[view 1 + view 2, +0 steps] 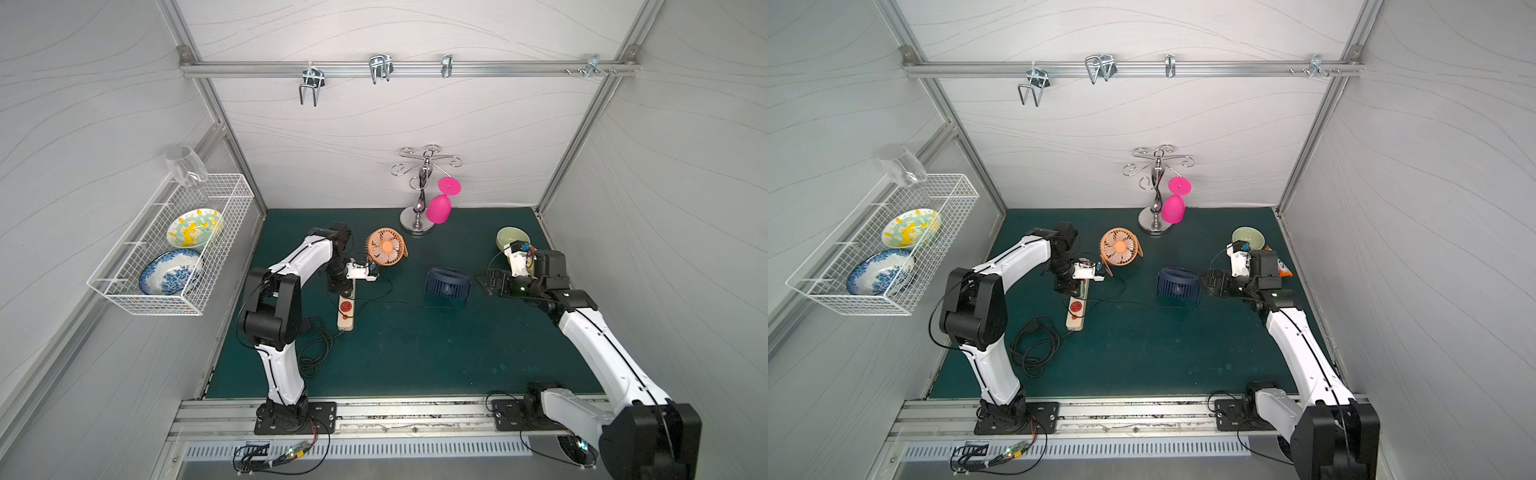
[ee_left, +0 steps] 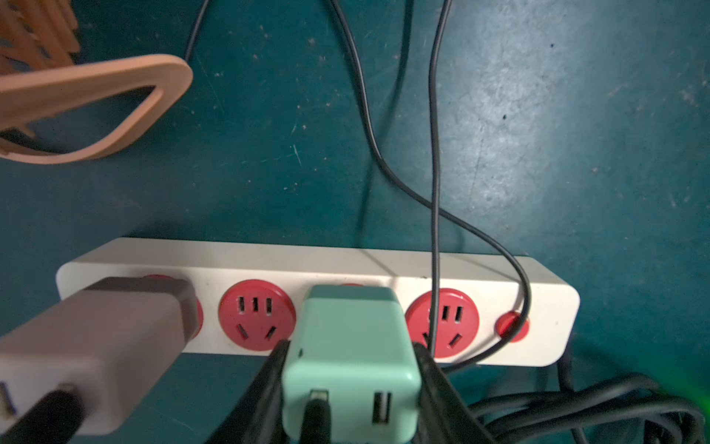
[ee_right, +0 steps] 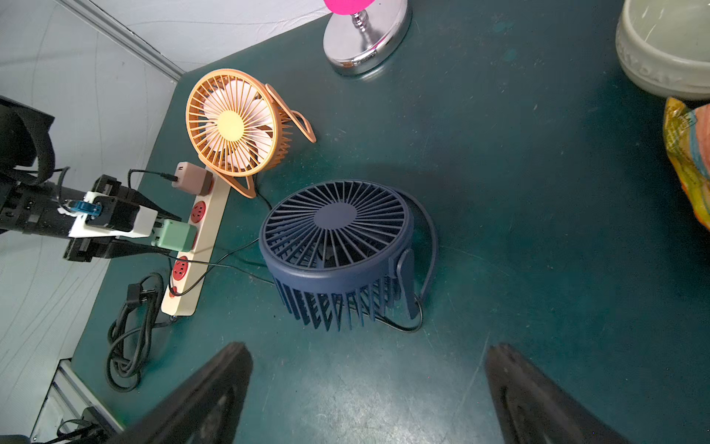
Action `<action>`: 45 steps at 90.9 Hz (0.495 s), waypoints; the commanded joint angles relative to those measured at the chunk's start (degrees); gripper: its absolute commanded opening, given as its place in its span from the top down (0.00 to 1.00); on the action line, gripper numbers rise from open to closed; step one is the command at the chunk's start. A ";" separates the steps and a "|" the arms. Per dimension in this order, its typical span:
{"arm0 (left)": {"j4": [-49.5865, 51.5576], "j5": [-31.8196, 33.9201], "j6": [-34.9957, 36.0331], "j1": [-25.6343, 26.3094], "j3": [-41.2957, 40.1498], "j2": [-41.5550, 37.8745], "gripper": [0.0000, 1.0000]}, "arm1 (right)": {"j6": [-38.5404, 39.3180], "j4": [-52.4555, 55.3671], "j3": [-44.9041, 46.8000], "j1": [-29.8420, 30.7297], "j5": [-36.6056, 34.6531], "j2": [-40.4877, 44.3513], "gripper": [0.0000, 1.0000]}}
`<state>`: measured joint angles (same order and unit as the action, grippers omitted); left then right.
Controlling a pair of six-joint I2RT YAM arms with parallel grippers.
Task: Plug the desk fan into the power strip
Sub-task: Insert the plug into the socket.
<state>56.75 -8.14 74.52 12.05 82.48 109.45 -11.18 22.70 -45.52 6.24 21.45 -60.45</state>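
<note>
Power strip (image 1: 346,318) lies left of centre in a top view, judged light, rigid, apt to slide; left jaws clamp the green plug (image 2: 349,338) by its sides there; right jaws open, empty.

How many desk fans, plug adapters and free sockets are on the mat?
Desk fans: 2 (orange wire-cage fan, navy blue slatted fan)
Plug adapters on the cream-white power strip: 2 (mauve cube adapter, mint-green cube adapter)
Free round red sockets: 2 (socket between the adapters, socket nearer the cord end)
Total: 6
</note>
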 commanded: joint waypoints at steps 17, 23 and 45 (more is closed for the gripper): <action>-10.61 5.70 -3.69 -0.18 -4.22 2.10 0.75 | -0.86 1.71 -2.00 -0.35 0.25 2.54 0.01; -9.94 4.32 -4.23 -0.13 -4.08 -0.21 0.66 | -0.57 2.87 -3.30 -0.35 0.27 2.55 0.01; -6.38 -1.26 -6.17 -0.17 -2.19 -7.49 0.39 | -0.96 4.94 -4.65 -0.35 0.79 4.58 0.01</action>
<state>52.93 -7.84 71.26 12.14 78.91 105.23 -11.70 24.99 -48.12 6.24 21.63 -57.19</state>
